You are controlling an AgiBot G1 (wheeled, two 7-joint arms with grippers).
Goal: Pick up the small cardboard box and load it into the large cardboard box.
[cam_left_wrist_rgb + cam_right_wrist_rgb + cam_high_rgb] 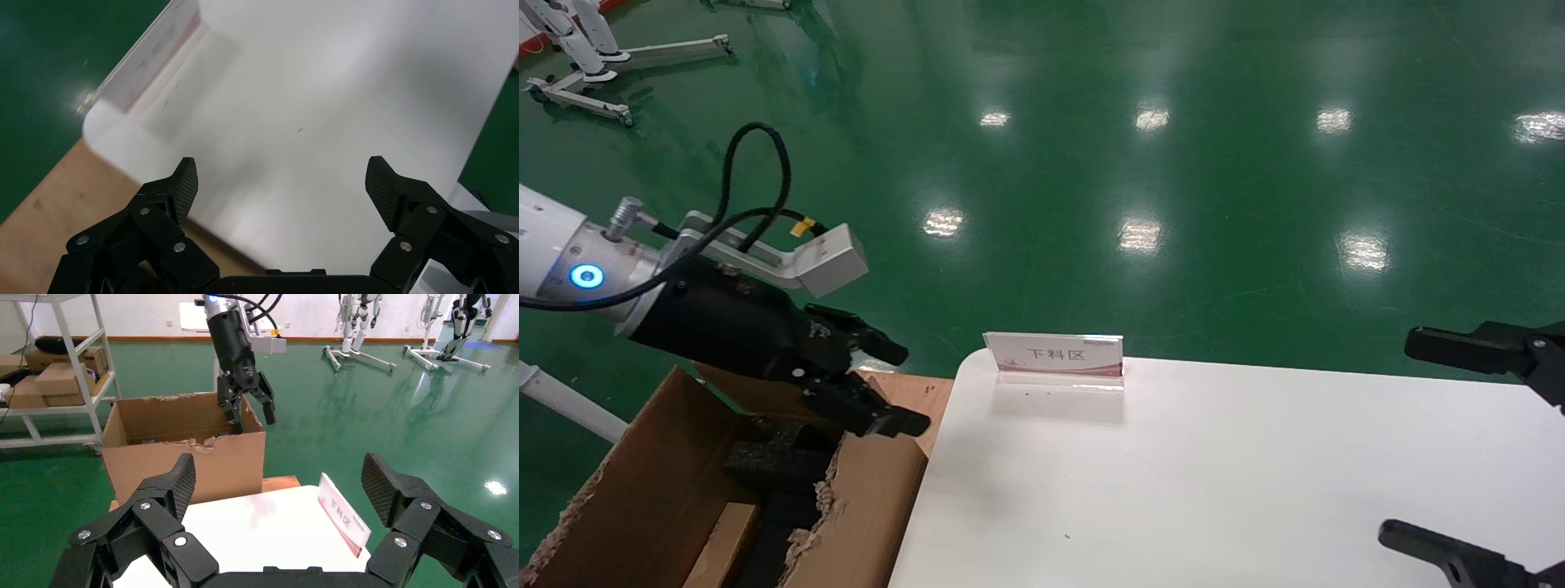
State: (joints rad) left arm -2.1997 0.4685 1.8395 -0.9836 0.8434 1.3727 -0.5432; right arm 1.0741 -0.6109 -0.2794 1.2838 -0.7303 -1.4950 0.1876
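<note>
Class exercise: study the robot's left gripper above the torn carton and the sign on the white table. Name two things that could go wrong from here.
1. The open left gripper hangs right above the large cardboard box, near its ragged torn edge; dropping or swinging could snag it.
2. The sign stands at the white table's edge nearby; a sweep toward the table might knock it over.

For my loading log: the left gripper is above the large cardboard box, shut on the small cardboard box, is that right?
Not quite. The left gripper is above the large cardboard box, but open and empty, as the left wrist view shows.
</note>
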